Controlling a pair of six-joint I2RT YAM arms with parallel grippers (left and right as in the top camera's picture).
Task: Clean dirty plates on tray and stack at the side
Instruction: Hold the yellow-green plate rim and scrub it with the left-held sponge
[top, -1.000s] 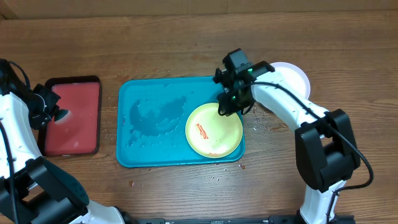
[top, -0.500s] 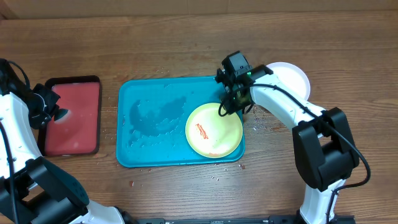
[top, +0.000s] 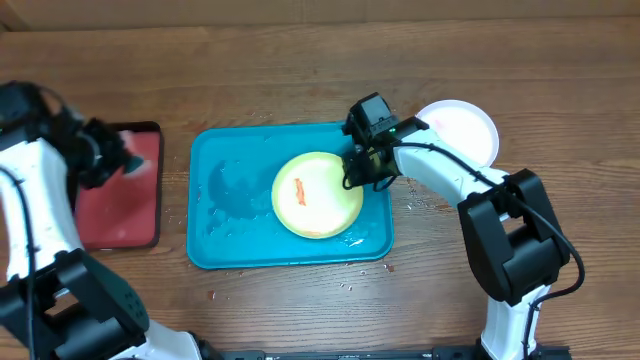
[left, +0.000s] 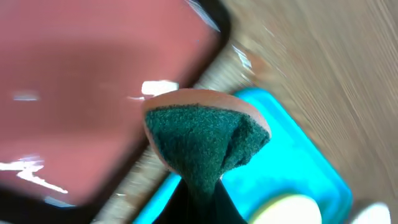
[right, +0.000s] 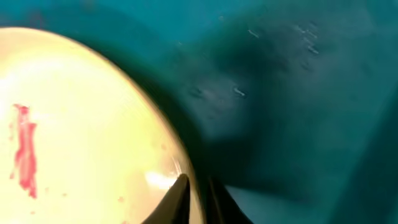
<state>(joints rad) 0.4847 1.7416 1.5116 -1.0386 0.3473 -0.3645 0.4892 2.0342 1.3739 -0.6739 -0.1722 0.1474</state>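
Overhead view: where is the dirty plate?
– The yellow-green plate (top: 318, 194) lies inside the teal tray (top: 215, 245), in its right half, with a red-orange smear (top: 300, 190) on its face. Water droplets (top: 235, 190) speckle the tray floor left of it.

And the arms?
– The right pincer (top: 358, 172) sits at the plate's right edge, nearly closed, nipping the rim. The left pincer (top: 115, 163) hangs over the black-rimmed red tray (top: 115, 215), which lies on the bench (top: 300, 60) left of the teal tray. A white plate (top: 460, 128) rests on the bench, off the teal tray's upper right corner.

Left wrist view: what does that pincer hold?
– It is clamped tight on a scouring sponge (left: 199, 140), green face toward the camera, with a tan backing along the top edge. The sponge is pinched into a fold where the dark fingers meet. Behind it is the red tray; a corner of the teal tray shows lower right, with a sliver of the yellow-green plate on it. The view is blurred.

Right wrist view?
– The yellow-green plate fills the left side, smear at far left. Its rim passes between the two fingers (right: 179, 198) at the bottom edge, which stand only a narrow gap apart. A dark shadow lies on the wet teal floor beside the rim; I cannot tell whether the rim is lifted off the tray.
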